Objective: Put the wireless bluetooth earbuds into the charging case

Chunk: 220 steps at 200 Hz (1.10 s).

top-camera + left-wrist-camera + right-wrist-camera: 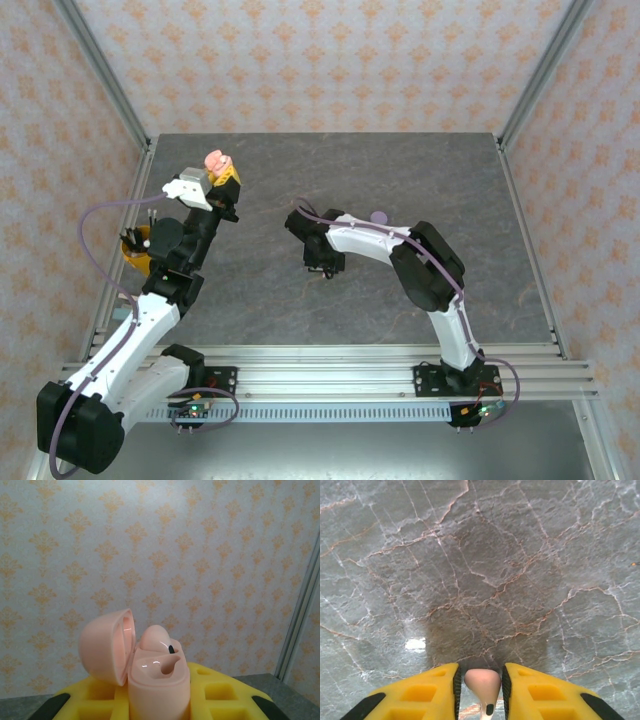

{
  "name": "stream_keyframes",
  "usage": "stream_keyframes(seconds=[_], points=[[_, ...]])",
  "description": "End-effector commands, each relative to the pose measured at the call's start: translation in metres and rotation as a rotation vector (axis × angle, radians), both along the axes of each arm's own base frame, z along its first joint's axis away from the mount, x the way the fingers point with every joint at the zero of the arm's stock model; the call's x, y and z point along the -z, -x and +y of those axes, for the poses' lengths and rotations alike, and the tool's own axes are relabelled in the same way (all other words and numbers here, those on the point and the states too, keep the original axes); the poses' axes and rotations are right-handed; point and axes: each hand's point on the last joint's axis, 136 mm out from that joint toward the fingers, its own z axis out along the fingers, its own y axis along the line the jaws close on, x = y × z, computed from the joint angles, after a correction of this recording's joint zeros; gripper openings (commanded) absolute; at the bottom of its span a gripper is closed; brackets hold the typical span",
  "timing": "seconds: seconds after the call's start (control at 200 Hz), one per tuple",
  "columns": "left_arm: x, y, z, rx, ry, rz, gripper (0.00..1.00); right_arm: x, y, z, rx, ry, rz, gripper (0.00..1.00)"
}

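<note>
The open charging case [159, 680], clamped in the left end effector [224, 178], lies far-left of the right end effector [481, 692], which is open around a pink earbud [482, 679], stem back along its fingers.

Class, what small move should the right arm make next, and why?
Probably close the right gripper on the pink earbud, to bring it to the open pink case in the left gripper: a seated earbud is inside, and the other socket looks empty.

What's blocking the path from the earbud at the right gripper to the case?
Nothing visible. The pink earbud sits between the fingers of the right gripper. The left gripper holds the pink case with its lid flipped open. One slot is empty; the other holds a seated earbud.
</note>
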Motion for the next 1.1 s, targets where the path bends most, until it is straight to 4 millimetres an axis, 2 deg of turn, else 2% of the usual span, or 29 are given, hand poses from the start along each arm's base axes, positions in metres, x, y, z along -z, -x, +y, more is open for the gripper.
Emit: stream_keyframes(seconds=[0.0, 0.495, 0.726, 1.096], points=[[-0.0237, 0.0033, 0.0004, 0.012, 0.019, -0.055, 0.0, 0.0076, 0.0079, -0.0188, 0.024, 0.062, 0.025, 0.29], [-0.0234, 0.0019, 0.0003, 0.012, 0.024, -0.053, 0.0, 0.0075, 0.011, -0.0207, 0.029, 0.059, 0.031, 0.25], [-0.0247, 0.0016, 0.0003, 0.011, 0.024, -0.054, 0.0, 0.0074, 0.0122, -0.0214, 0.03, 0.059, 0.033, 0.28], [-0.027, -0.0001, -0.0011, 0.016, 0.027, -0.056, 0.0, 0.0066, 0.0146, -0.0225, 0.033, 0.05, 0.034, 0.26]])
